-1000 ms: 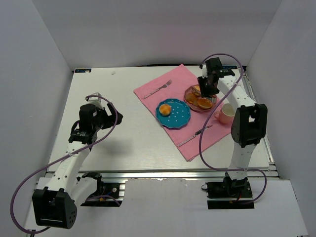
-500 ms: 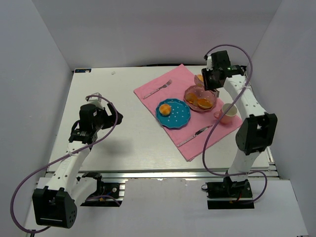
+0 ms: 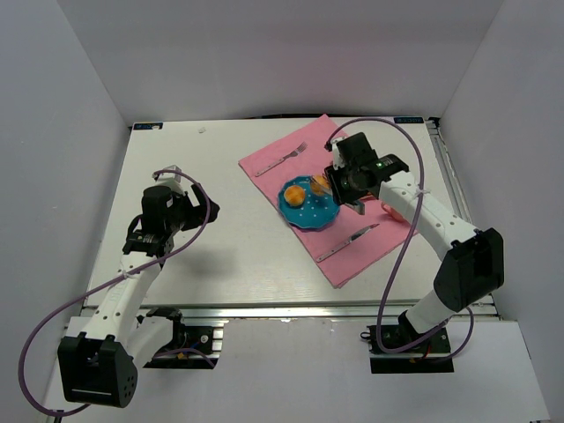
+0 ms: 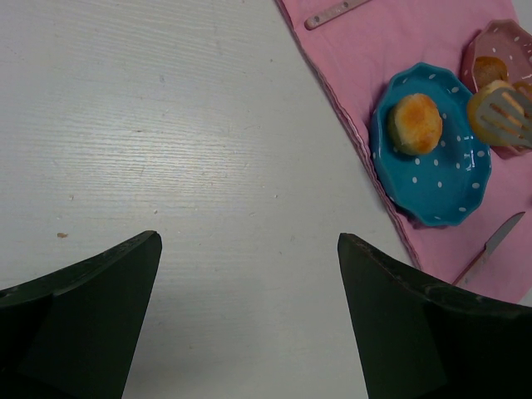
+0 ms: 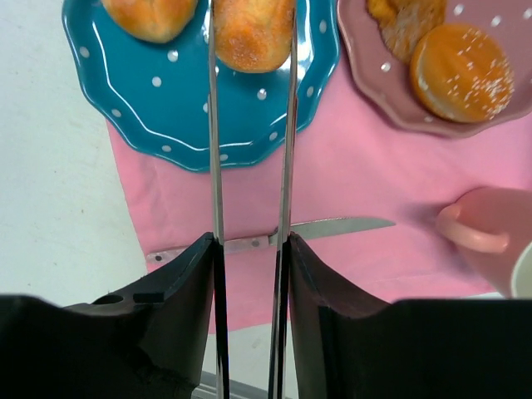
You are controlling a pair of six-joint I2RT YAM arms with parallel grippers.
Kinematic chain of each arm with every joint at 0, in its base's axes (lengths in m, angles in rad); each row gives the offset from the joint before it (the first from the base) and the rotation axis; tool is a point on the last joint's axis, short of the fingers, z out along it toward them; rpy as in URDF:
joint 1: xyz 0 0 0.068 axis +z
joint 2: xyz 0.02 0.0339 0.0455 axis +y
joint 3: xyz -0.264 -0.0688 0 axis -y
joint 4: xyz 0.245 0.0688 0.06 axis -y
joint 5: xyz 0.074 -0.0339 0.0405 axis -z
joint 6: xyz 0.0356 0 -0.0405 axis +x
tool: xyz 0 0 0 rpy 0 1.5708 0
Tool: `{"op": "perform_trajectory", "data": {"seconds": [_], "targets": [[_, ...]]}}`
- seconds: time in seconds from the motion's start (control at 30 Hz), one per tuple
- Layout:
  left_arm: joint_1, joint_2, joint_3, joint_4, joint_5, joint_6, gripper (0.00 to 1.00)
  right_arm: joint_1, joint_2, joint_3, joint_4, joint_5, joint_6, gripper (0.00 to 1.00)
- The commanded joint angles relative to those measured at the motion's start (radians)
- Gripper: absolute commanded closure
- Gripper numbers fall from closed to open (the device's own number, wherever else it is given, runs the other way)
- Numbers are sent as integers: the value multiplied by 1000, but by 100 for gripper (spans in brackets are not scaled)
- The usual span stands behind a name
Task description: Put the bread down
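Over the blue plate (image 5: 166,116), our right gripper (image 5: 251,21) pinches one bun (image 5: 252,41). A second bun (image 5: 150,12) lies just left of that grip.

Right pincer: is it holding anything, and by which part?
Yes: the right pincer grips a bun by its two sides, between its long metal fingers, over the blue plate.

Light: bright, even
Shadow: faint, soft, on the matte white tabletop (image 3: 256,264)
Focus: left gripper (image 4: 248,239) fingers (image 4: 83,316) dark, slightly soft
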Motion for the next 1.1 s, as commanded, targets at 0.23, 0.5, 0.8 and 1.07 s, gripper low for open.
{"op": "perform_trajectory", "data": {"seconds": [0.23,0.5,0.8,1.07], "targets": [[-3,-12,0,-3,-11,8,2,40,-16,-62,65,35,57,53],[-3,-7,0,-3,-10,8,2,43,0,-67,60,51,57,50],[-3,-2,0,0,-7,8,2,43,-8,-43,39,52,54,40],[-3,-1,0,0,-7,8,2,43,-45,-23,27,66,57,39]]}}
